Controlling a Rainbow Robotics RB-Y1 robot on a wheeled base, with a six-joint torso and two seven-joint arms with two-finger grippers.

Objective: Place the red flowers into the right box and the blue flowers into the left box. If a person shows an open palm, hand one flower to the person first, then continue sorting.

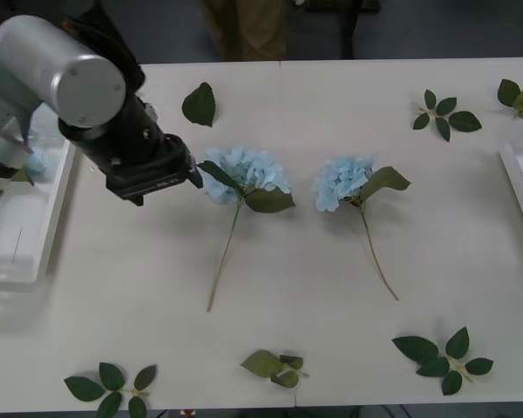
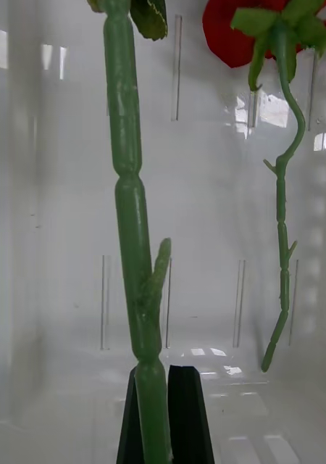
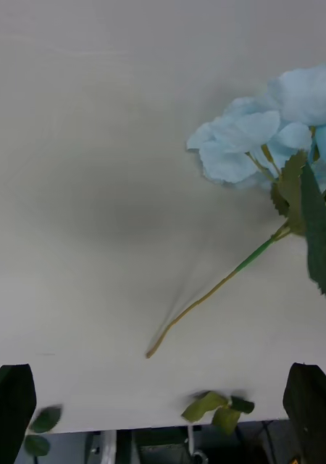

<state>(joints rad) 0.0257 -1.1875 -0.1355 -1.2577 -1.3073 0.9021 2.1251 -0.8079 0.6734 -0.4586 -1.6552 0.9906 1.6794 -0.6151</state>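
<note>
Two blue flowers lie on the white table: one left of centre and one to its right, stems pointing toward me. My left gripper hovers just left of the left one, open, with that blue flower ahead of its fingers. Another blue flower rests in the left box. My right gripper is shut on a thick green stem inside the right box; that stem's head is out of view. A red flower lies in the same box.
Loose green leaf sprigs lie scattered on the table: far side, far right, and along the near edge. The right box rim sits at the table's right edge.
</note>
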